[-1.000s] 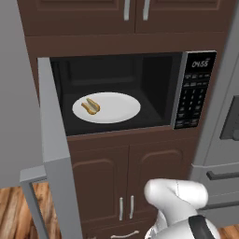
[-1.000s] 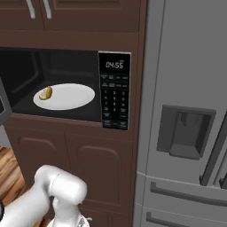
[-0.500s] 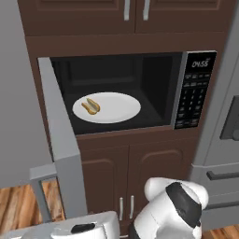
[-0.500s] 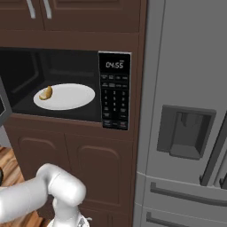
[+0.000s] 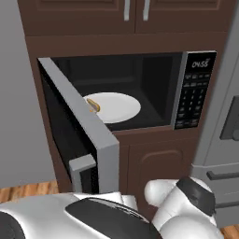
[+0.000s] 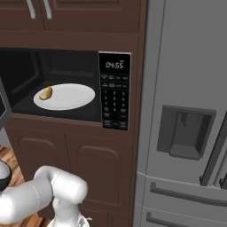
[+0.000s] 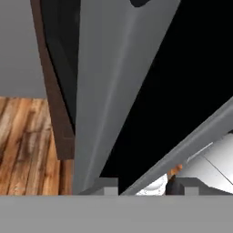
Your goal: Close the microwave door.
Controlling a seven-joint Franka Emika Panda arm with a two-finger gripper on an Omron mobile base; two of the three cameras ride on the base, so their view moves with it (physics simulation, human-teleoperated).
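While the microwave door [image 5: 77, 126] stands partly open, the tool [image 7: 139, 187] sits close against it, its grip unclear.

You're in home kitchen: built-in microwave [image 5: 140, 93], brown wood cabinets [image 6: 66, 164], steel fridge [image 6: 186, 111], plank floor [image 7: 27, 145].

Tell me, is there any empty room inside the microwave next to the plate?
Yes. Inside the microwave, bare dark floor lies between the white plate and the keypad panel, and behind the plate toward the back wall. The plate's left end is taken by a small piece of food. The door crowds the left side.
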